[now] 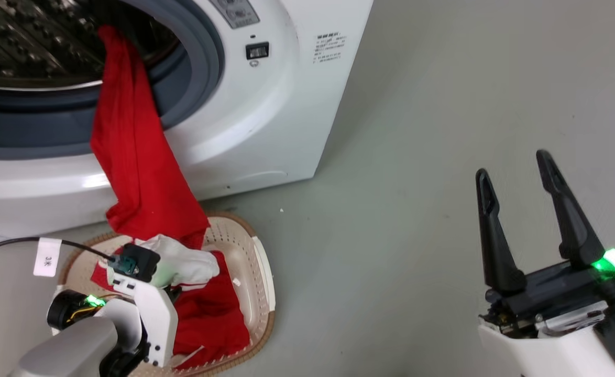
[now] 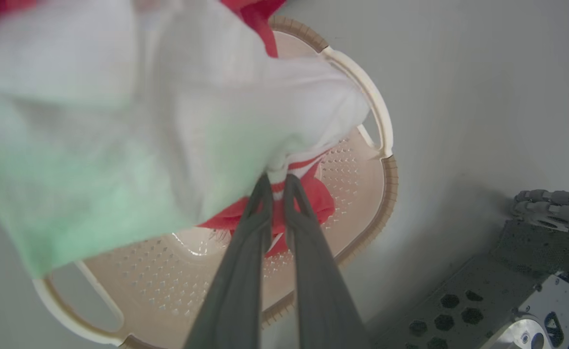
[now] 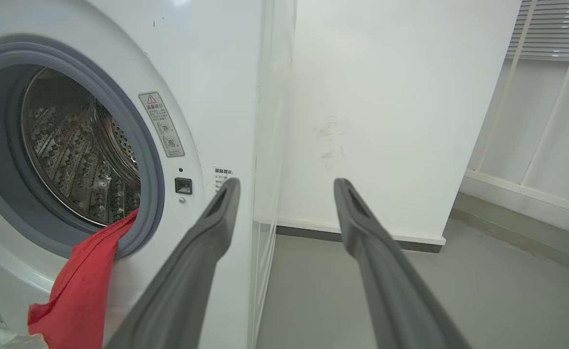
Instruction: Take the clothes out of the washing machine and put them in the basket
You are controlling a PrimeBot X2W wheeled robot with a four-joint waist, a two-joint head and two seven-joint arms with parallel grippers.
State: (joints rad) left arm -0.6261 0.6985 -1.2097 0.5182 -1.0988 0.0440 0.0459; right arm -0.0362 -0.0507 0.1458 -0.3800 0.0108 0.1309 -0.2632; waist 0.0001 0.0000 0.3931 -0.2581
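Over the basket (image 1: pixel 266 272), left hand (image 2: pixel 277 184) tight on clothes (image 1: pixel 140 157), fingertips (image 2: pixel 263 188) under white lining (image 2: pixel 216 97); right hand (image 1: pixel 513 166) wide open, empty.

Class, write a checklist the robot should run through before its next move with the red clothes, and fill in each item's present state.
1. Left gripper grips the clothes: ok, shut on the white-striped trim.
2. Gripped part is above the basket: ok.
3. Clothes fully out of the washing machine: not ok, a red length hangs from the drum down to the basket.
4. Right gripper free to help: ok, open, apart from everything.
5. Drum otherwise empty: cannot tell, its bottom is hidden.
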